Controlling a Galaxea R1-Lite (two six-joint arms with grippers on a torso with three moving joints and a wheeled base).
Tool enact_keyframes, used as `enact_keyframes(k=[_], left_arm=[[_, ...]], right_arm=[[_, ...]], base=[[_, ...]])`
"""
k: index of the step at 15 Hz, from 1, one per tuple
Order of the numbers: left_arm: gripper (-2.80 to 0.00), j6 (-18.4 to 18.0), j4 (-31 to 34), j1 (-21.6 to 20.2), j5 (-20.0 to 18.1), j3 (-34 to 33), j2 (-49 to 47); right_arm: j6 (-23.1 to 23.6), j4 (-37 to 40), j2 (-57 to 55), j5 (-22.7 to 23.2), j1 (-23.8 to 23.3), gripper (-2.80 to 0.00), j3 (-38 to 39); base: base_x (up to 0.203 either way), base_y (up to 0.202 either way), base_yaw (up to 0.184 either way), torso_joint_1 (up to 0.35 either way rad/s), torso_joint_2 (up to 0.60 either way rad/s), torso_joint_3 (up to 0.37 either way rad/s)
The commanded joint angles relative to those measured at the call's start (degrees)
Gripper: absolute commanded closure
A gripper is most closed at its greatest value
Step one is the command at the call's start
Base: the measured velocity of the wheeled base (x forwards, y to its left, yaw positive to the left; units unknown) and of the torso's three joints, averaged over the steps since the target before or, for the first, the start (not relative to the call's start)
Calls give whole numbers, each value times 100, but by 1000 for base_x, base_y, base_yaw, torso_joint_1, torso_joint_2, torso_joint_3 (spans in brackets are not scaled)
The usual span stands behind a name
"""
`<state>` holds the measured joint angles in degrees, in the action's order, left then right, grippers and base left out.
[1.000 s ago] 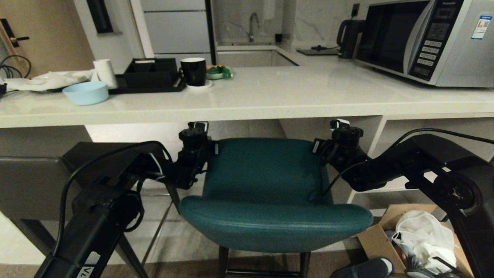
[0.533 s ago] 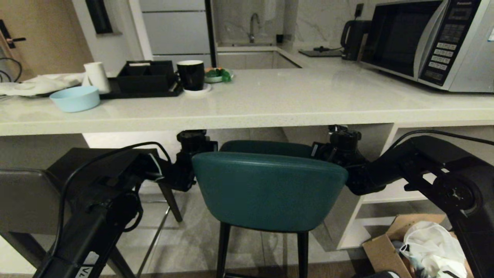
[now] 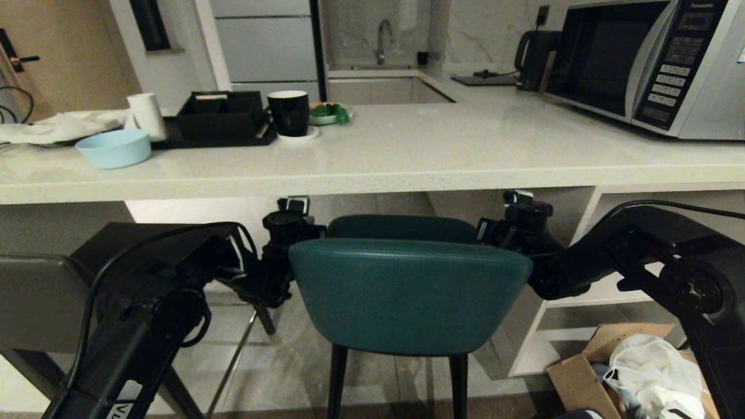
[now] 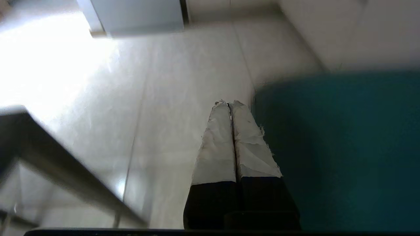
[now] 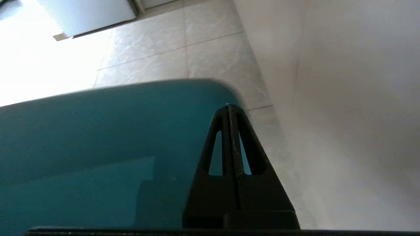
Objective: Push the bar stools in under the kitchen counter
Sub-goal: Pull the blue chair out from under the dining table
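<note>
Both grippers are pinching empty: left gripper (image 4: 229, 104) is hanging beside the teal stool (image 3: 407, 297), right gripper (image 5: 228, 106) above its seat corner. That stool is sitting partly under the counter (image 3: 372, 169), grey stool (image 3: 35, 302) leftward.

Saw a teal stool (image 3: 407, 294) on thin black legs, and a dark grey-brown stool (image 3: 35, 302) beside it. Noted the off-white, faintly speckled kitchen counter (image 3: 407, 151), bearing a pale blue bowl (image 3: 113, 148), a black mug (image 3: 289, 112), a black tray (image 3: 218, 119) and a silver microwave (image 3: 652, 64) with a dark door. Found white tape on the left gripper (image 4: 231, 105) fingers, plain black on the right gripper (image 5: 228, 106). Marked pale grey floor tiles (image 4: 164, 82)
</note>
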<state>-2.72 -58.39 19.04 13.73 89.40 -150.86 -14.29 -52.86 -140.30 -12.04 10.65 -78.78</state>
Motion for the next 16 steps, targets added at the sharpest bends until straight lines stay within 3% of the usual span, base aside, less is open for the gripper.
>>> enact_keyframes(k=[1,5,7,9,16], left_arm=[[0,-1,-452,-105,-21,-532,47],[0,-1,-807,-59,32,-1178,116],[0,-1,-1342,103,63,-1670,164],[0,23,-1470,257,314,-1786,183],[0,24,-2177,522,341,-2611,520]], right_arm=[[-12,-105,28,-40,-289,0,146],[4,-673,55,-53,-263,0,819],[-2,-1019,17,-69,-46,0,1138],[-4,-1263,-16,-153,276,0,1437],[20,-2038,26,-285,776,0,2483]], base=[[0,0,0,0,0,0],[0,0,0,0,0,0],[0,0,0,0,0,0],[0,0,0,0,0,0],[0,0,0,0,0,0]])
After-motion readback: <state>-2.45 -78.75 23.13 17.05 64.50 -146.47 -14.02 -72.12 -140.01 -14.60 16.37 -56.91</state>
